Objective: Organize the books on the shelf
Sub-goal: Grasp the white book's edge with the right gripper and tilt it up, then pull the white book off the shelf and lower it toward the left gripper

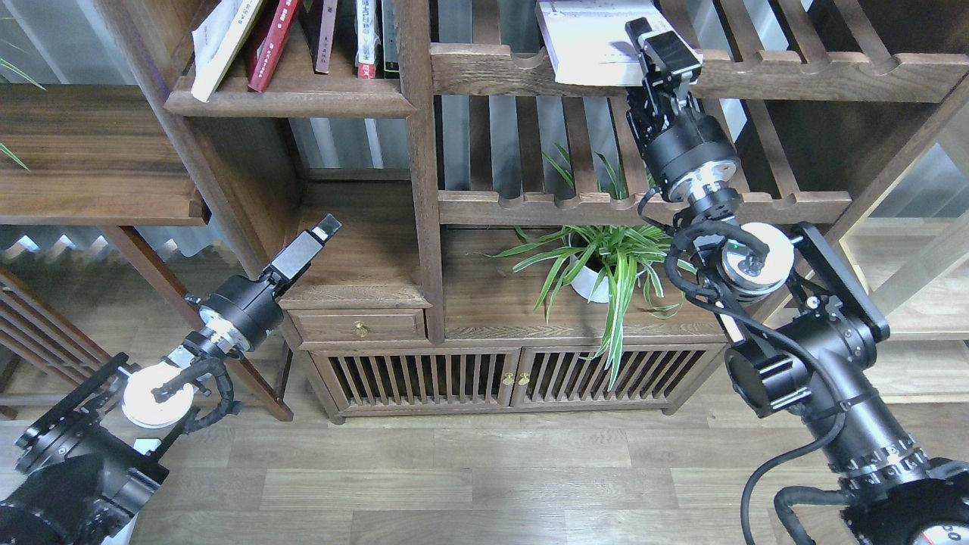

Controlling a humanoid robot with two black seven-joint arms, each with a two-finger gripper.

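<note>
Fig.: Pale lavender-white book (587,42) approached by right gripper (657,47) on the slatted upper rack (795,76).

Book is laid flat across the slats, front edge overhanging, presumably so its near right corner can be reached; long axis appears to run front-to-back, slightly skewed. Whether the corner is grasped cannot be told. Left gripper (327,227) is held idle w/ fingers together, nothing in it. Red book (269,42) and yellow-green book (219,42) are leaned rightward on the solid shelf (291,102).
</note>
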